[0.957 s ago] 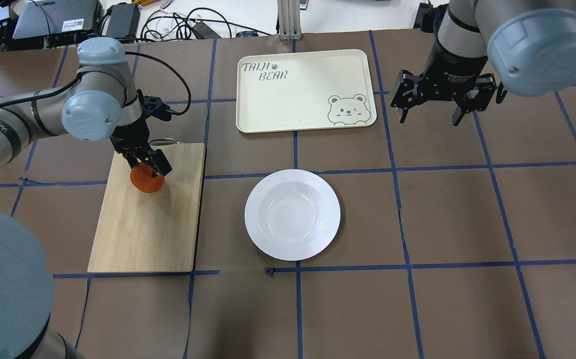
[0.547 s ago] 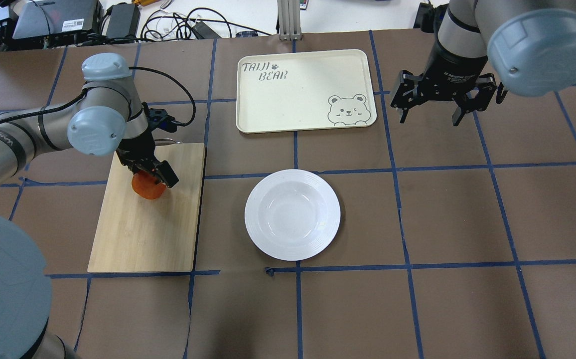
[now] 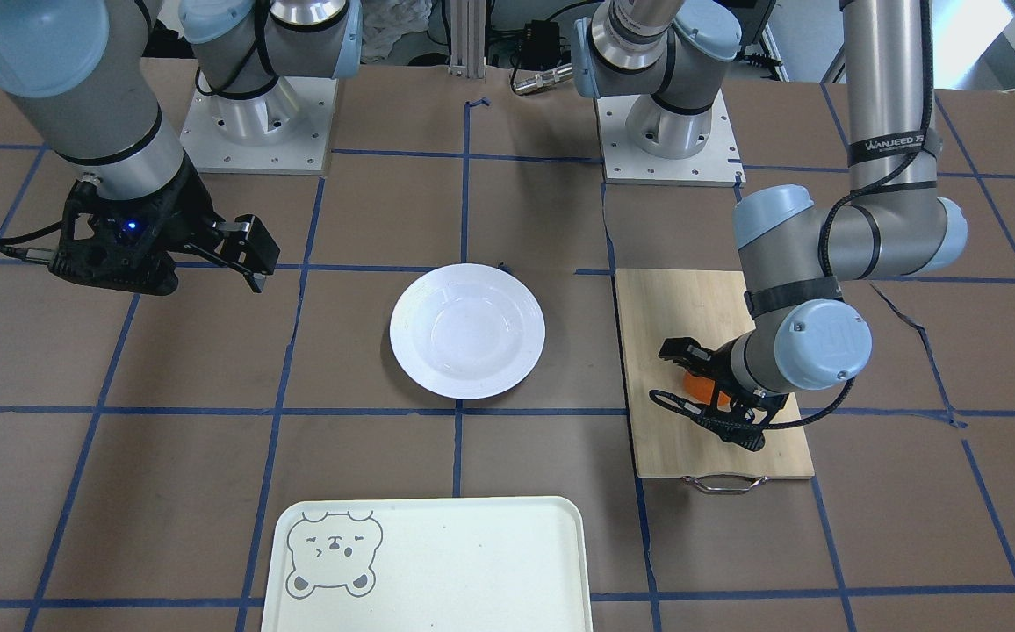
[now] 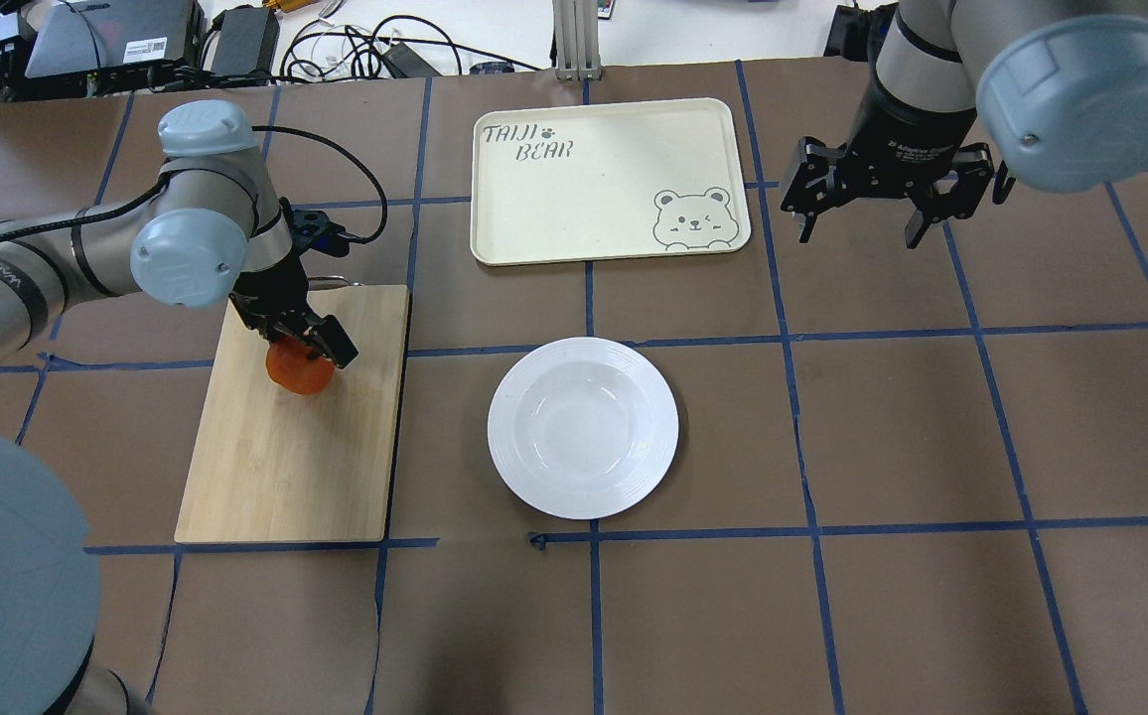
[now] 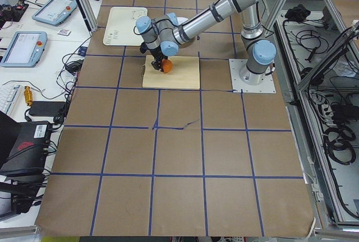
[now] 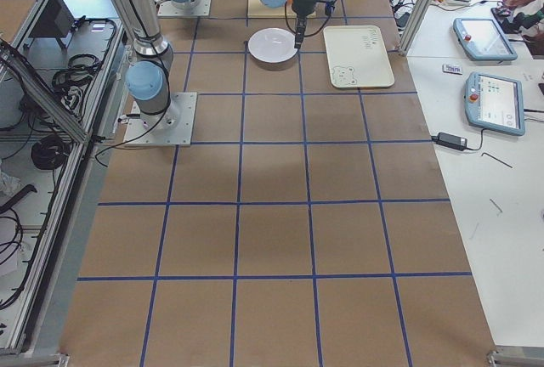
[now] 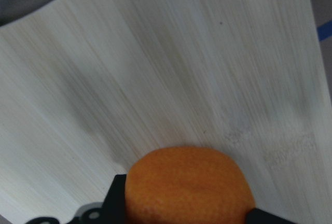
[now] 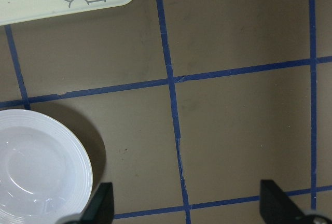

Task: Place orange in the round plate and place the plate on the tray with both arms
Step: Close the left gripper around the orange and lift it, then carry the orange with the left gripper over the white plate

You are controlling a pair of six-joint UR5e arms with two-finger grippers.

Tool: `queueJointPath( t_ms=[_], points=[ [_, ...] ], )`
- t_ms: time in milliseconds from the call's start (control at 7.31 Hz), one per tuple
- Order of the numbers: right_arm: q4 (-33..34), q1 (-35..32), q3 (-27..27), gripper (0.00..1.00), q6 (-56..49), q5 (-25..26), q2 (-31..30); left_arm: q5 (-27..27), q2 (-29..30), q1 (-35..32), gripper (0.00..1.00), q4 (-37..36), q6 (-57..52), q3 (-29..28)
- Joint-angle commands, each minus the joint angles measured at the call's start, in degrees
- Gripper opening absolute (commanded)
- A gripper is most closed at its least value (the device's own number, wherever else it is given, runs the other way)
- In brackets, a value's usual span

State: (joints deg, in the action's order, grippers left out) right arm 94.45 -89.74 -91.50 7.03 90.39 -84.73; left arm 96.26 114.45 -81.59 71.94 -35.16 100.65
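The round plate lies nearest, empty, on bare table. To its left, over the cutting board, the left gripper pinches the orange (still resting on the wood). The carry runs rightward to the plate, nothing between. Farther off sits the tray; at far right the right gripper hangs with fingers spread, holding nothing.

Bright even light, soft shadows, left wrist view blurred
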Motion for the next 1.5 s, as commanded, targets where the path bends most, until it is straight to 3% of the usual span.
queueJointPath(
  t_ms=[0,274,547,684,1094,1368],
  points=[
    [0.0,0.0,0.0,1.00,0.0,-0.2,-0.2,0.0,-0.5,0.2,0.00,1.4,1.1,-1.0],
    [0.0,0.0,0.1,1.00,0.1,-0.3,-0.7,-1.5,-1.3,0.1,0.00,5.7,2.8,-3.0],
    [0.2,0.0,0.1,1.00,0.3,-0.9,-0.7,-7.6,-3.7,-2.9,0.00,7.2,15.0,-2.9],
    [1.7,0.0,0.2,1.00,0.2,-1.0,-0.7,-11.3,-5.0,-6.9,0.00,7.3,21.9,-2.5],
    [2.1,0.0,0.4,1.00,0.0,0.0,-0.9,-13.3,-4.3,-23.7,0.00,5.0,50.1,-2.4],
    [2.1,0.0,0.1,1.00,0.0,-0.3,-0.9,-17.6,-2.1,-29.6,0.00,-2.1,62.1,-1.2]
  ],
)
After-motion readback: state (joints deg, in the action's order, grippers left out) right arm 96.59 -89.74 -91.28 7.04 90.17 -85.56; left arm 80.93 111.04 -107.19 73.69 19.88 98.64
